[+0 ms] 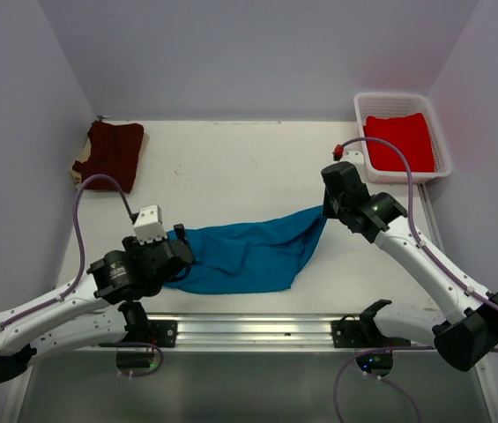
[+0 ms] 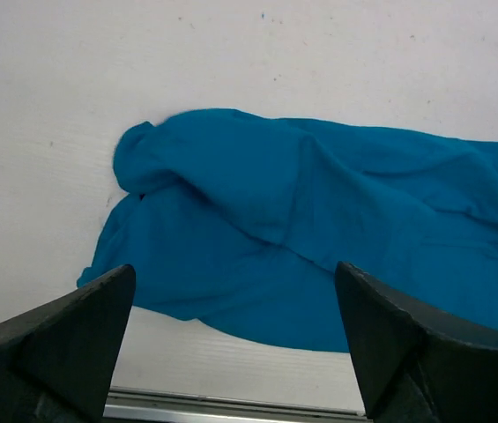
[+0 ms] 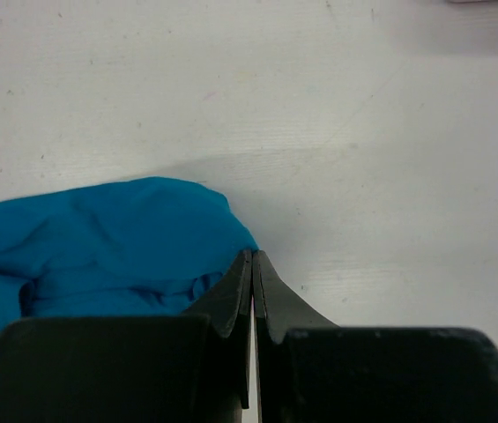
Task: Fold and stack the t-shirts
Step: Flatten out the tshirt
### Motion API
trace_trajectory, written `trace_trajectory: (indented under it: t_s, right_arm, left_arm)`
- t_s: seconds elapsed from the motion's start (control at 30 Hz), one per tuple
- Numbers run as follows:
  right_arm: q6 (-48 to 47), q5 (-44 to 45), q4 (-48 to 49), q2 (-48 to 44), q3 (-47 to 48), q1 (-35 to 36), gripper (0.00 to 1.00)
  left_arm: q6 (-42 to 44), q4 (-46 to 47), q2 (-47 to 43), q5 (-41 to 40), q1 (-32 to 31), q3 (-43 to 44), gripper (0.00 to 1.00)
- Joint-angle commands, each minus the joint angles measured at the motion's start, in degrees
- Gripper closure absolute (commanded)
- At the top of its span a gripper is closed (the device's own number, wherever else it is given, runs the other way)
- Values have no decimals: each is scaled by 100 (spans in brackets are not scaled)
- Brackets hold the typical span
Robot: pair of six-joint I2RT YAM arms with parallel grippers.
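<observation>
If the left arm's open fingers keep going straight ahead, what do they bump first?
Probably the crumpled teal-blue cloth t-shirt: it lies right ahead of the left gripper, between its open fingers. Exact depth is unclear.

— How is the overhead view lit?

— Bright, soft and even. The white table [image 1: 249,167] carries only faint shadows beside the arms, and the red t-shirt [image 1: 398,141] tints the inner walls of the basket [image 1: 390,95] pink.

— And the wrist cameras?

— On the left, the teal-blue t-shirt [image 2: 319,229] is sharp and its folds are gently shaded. The left gripper [image 2: 235,344] is dark and soft-edged, its fingers [image 2: 55,352] almost featureless.

— The right one?

— The right gripper [image 3: 252,264] is just as black and slightly blurred. A pale shadow lies on the table above the cloth, and the upper right corner darkens.
</observation>
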Motion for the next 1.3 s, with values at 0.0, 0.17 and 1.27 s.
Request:
trace_trajectory:
  t_s: [0.0, 0.17, 1.27]
  right_arm:
    - [-158, 143, -97, -43, 182, -120, 100]
    - [-176, -165, 131, 115, 59, -155, 100]
    - [-176, -640, 422, 247, -327, -392, 100]
  left_arm:
    - [219, 752, 66, -150, -2, -100, 1]
    - [3727, 4085, 1254, 1819, -20, -426, 0]
    - [4143, 3295, 4750, 2479, -635, 568, 36]
